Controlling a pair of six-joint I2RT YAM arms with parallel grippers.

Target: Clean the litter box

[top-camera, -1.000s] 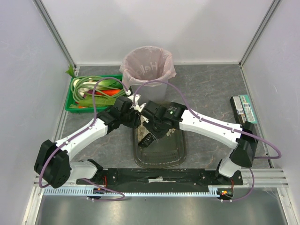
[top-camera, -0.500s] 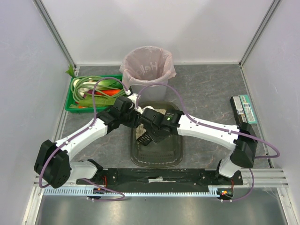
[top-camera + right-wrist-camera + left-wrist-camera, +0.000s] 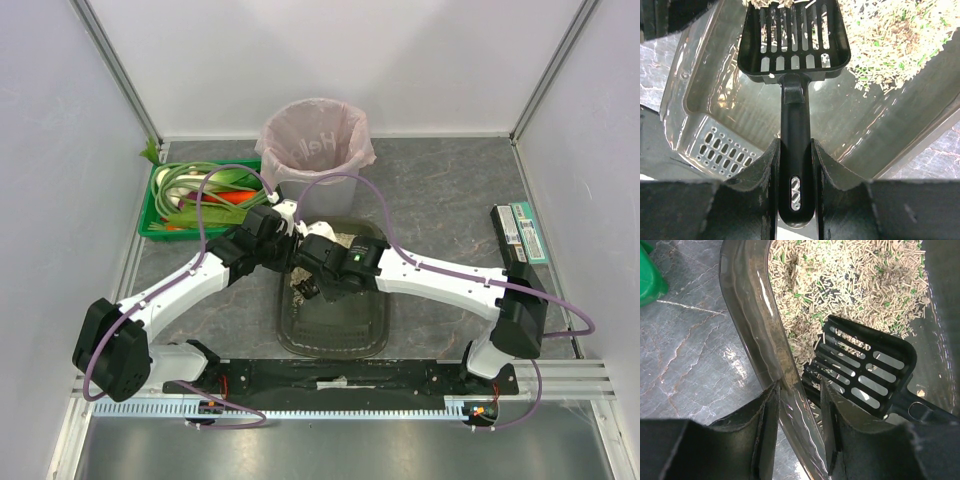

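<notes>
The dark olive-grey litter box (image 3: 335, 325) lies in the middle of the table, with beige litter (image 3: 840, 285) piled at its far end. My left gripper (image 3: 290, 247) is closing on the box's left rim (image 3: 752, 325), one finger outside the wall and one inside (image 3: 797, 425). My right gripper (image 3: 320, 280) is shut on the handle of a black slotted scoop (image 3: 795, 45), gripped low on the handle (image 3: 792, 170). The scoop head (image 3: 865, 375) sits at the near edge of the litter (image 3: 895, 35), just inside the left wall. The scoop looks empty.
A grey bin with a pink bag (image 3: 315, 150) stands right behind the box. A green crate of vegetables (image 3: 200, 200) is at the far left. Flat packets (image 3: 520, 235) lie by the right wall. The two wrists are close together over the box.
My right gripper has turned the scoop almost in place. The litter box has shifted slightly left and straightened. My left gripper stays on the rim.
</notes>
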